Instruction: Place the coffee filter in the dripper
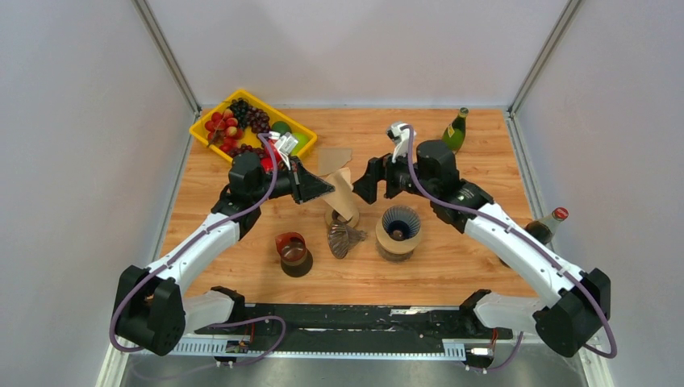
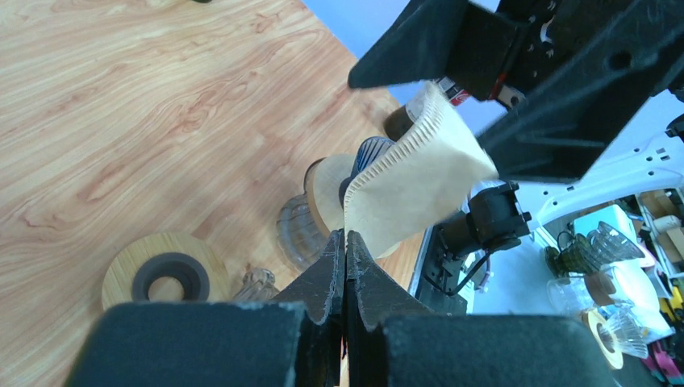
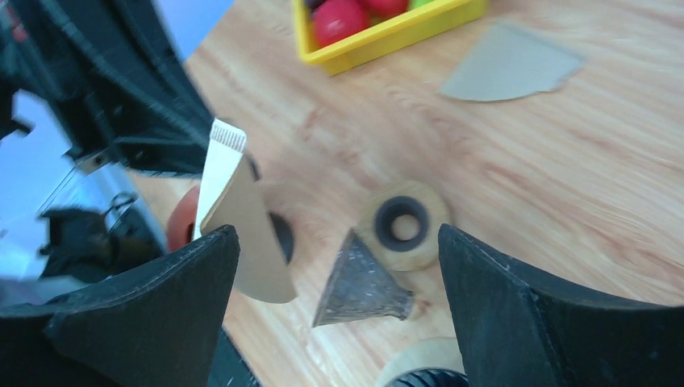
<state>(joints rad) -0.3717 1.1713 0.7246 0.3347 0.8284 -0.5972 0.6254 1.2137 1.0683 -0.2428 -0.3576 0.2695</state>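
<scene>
Bench (image 1: 452,266): walled on three sides, with bare wood at lower right and far left.
Yellow tray (image 3: 387,36), upper left of the top view: grapes and red and green fruit.
Left fingers (image 2: 327,278): pinched shut on the coffee filter (image 1: 345,193), held aloft at frame centre.
Right fingers (image 3: 161,322): spread wide, gripping nothing, just right of the filter.
Blue ribbed dripper (image 1: 401,226): lower right of the filter, apart from it.

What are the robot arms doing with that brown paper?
The left gripper is pinching a brown paper coffee filter and holding it up above the table. The right gripper is wide open right beside it, holding nothing. The blue dripper sits nearby on the table, with no filter in it yet.
</scene>
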